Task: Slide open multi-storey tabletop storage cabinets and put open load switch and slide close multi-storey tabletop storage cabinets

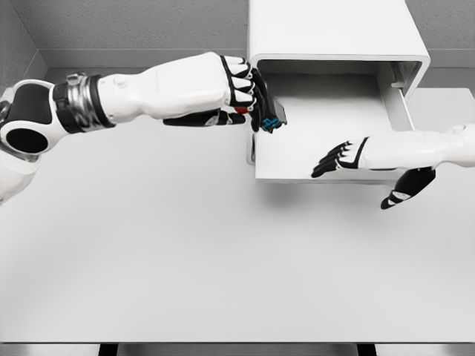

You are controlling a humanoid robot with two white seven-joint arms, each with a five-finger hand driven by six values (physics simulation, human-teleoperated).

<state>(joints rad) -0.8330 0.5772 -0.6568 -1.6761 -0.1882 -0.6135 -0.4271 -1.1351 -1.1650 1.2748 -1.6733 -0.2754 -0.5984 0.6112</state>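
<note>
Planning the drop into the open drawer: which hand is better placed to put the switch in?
Left. The left hand already grips the small black-and-blue load switch at the left edge of the white cabinet's pulled-out drawer. The right hand, open, rests at the drawer's front and holds nothing.

Cabinet (334, 30) cut off by the top edge; far part not shown. Load switch (272, 117) largely covered by left hand (234, 93) fingers; only a dark body w/ blue detail is seen, shape not resolved. Right arm cut off at the right edge. Drawer (312, 141) front wall partly hidden behind right hand (371, 159).
</note>
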